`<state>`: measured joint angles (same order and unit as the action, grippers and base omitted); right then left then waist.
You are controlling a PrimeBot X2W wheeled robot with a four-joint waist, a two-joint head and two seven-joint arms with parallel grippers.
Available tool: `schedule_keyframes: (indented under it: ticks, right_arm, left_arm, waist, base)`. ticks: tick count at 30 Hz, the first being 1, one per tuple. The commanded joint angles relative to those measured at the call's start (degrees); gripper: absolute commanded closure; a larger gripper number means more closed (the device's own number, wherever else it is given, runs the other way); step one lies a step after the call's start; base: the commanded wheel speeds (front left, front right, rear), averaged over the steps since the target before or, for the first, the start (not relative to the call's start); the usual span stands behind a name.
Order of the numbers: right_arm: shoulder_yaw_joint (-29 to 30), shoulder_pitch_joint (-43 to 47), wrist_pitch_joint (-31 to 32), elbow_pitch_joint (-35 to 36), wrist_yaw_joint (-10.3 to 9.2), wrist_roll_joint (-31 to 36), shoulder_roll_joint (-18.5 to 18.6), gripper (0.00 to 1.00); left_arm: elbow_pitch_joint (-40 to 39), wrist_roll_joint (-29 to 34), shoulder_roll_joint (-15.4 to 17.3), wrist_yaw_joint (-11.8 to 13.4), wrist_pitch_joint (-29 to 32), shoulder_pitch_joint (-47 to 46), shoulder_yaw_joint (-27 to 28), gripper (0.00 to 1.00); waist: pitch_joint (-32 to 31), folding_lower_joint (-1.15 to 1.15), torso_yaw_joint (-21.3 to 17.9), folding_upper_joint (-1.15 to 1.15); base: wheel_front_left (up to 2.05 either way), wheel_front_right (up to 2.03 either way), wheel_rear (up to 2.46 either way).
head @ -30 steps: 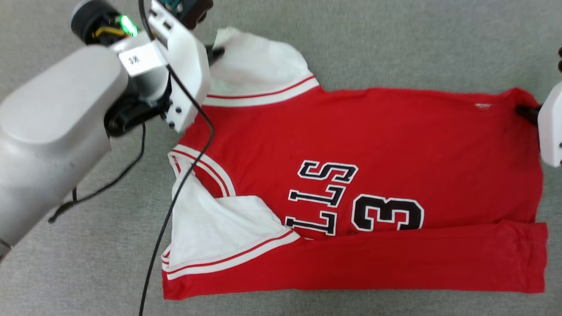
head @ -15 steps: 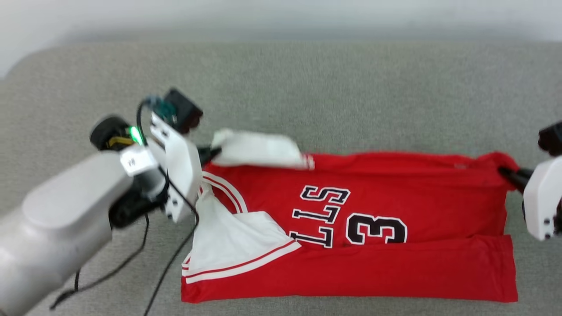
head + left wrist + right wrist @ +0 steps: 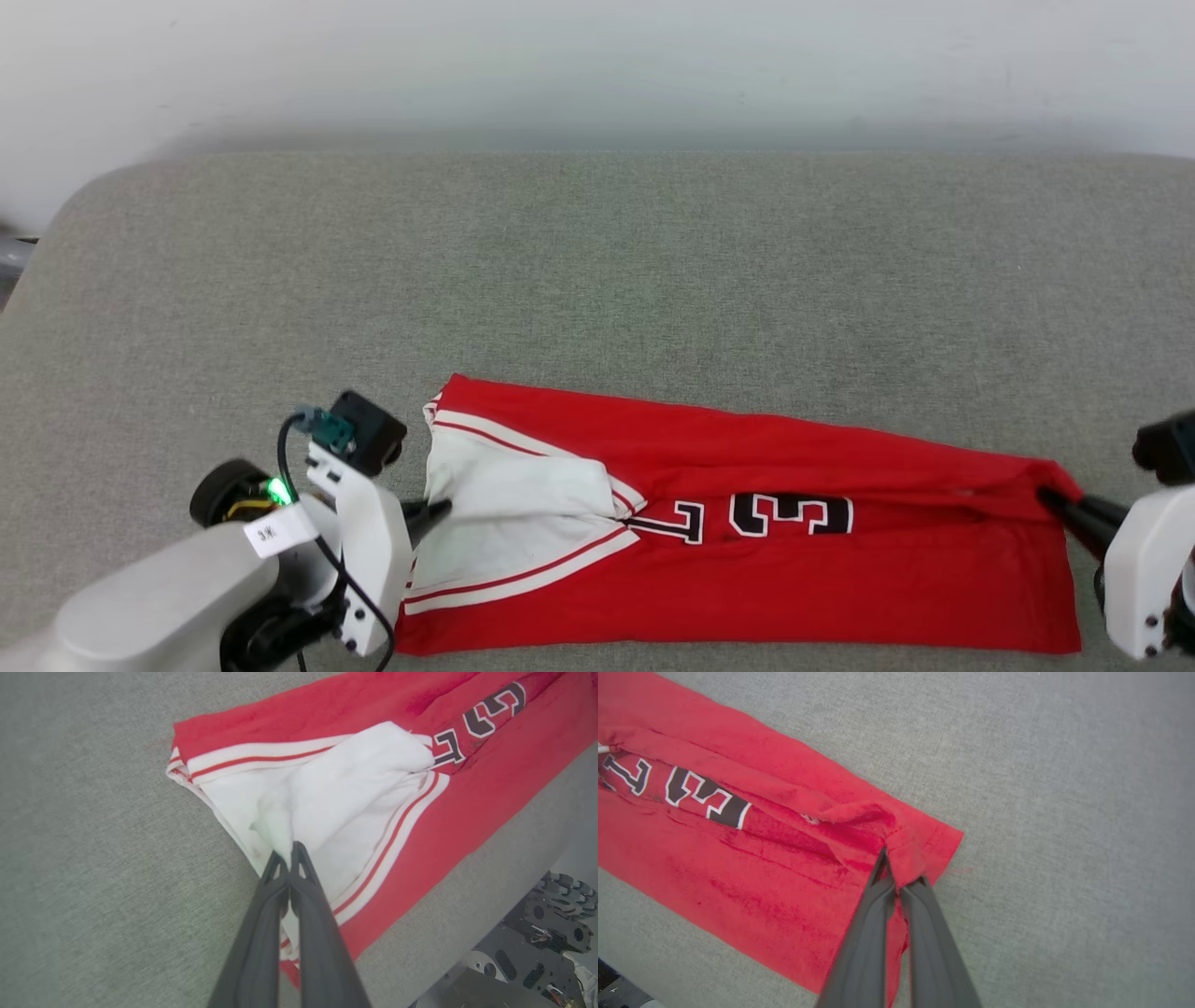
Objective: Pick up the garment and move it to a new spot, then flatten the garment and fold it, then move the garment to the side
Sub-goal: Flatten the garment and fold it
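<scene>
The garment (image 3: 747,569) is a red jersey T-shirt with white sleeves, lying as a long folded band near the front edge of the grey surface. Its far long side is folded toward me over the chest, hiding part of the black lettering and the "3". My left gripper (image 3: 439,510) is shut on the white sleeve (image 3: 327,798) at the garment's left end. My right gripper (image 3: 1050,497) is shut on the red hem corner (image 3: 896,858) at the right end. In both wrist views the dark fingers (image 3: 289,877) (image 3: 887,886) pinch cloth at their tips.
A grey fabric-covered surface (image 3: 597,271) spreads behind the garment, with a rounded far-left corner (image 3: 84,196) and a pale wall beyond. A black cable (image 3: 327,560) hangs by my left wrist. Part of the robot's base (image 3: 528,952) shows past the surface's near edge.
The head camera has tilted up, so the whole picture shifted. Both grippers have drawn the garment's far edge toward me, folding it over the chest and narrowing the shirt to a band.
</scene>
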<state>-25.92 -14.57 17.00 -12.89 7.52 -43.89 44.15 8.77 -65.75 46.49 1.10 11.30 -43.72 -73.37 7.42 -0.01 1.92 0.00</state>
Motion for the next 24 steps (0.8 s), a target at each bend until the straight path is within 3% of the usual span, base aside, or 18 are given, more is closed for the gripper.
schedule_keyframes:
  ticks: [1, 15, 16, 17, 18, 21, 24]
  right_arm:
    - [0.5, 2.2, 0.1, 0.5, -0.06, -0.3, -0.9, 1.0]
    - [0.6, 8.2, 1.1, -2.4, -0.06, 1.0, -4.7, 1.0]
    - [0.9, 8.1, 0.9, -2.3, -0.06, 0.8, -4.8, 0.8]
    - [1.0, 8.0, 0.8, -2.1, -0.06, 0.5, -4.6, 0.09]
    - [1.5, 7.7, 0.4, -1.7, -0.06, 0.4, -4.3, 0.0]
    - [3.1, 8.3, 0.8, 0.0, -0.06, -3.1, -3.8, 0.0]
    - [6.5, 9.0, 2.0, 3.2, -0.06, -9.3, -3.2, 0.0]
  left_arm:
    - [-0.2, -0.2, 0.2, 0.3, -0.4, 1.8, 0.1, 1.0]
    - [5.9, -1.1, -2.5, -0.3, -3.7, 7.7, 0.3, 0.97]
    - [6.3, -0.7, -2.7, 0.0, -4.5, 7.9, 0.3, 0.55]
    - [6.5, -0.2, -2.8, 0.5, -5.8, 8.1, 0.6, 0.0]
    - [6.3, 0.1, -2.9, 0.9, -7.3, 8.3, 1.0, 0.0]
    - [5.5, 2.5, -2.4, 3.6, -13.0, 8.9, 2.3, 0.0]
    - [4.8, 5.1, -2.4, 8.8, -18.9, 10.1, 3.8, 0.0]
  waist:
    - [0.0, 0.01, -0.2, 0.0]
    - [1.4, 0.01, -0.6, 0.0]
    - [0.9, 0.01, -0.6, 0.0]
    - [0.4, 0.01, -0.7, 0.0]
    - [-0.1, 0.01, -0.8, 0.0]
    - [-1.7, 0.01, -0.7, 0.0]
    - [-2.8, 0.01, -0.5, 0.0]
  base:
    - [0.0, 0.0, 0.0]
    - [0.0, 0.0, 0.0]
    - [0.0, 0.0, 0.0]
    - [0.0, 0.0, 0.0]
    - [0.0, 0.0, 0.0]
    - [0.0, 0.0, 0.0]
    - [0.0, 0.0, 0.0]
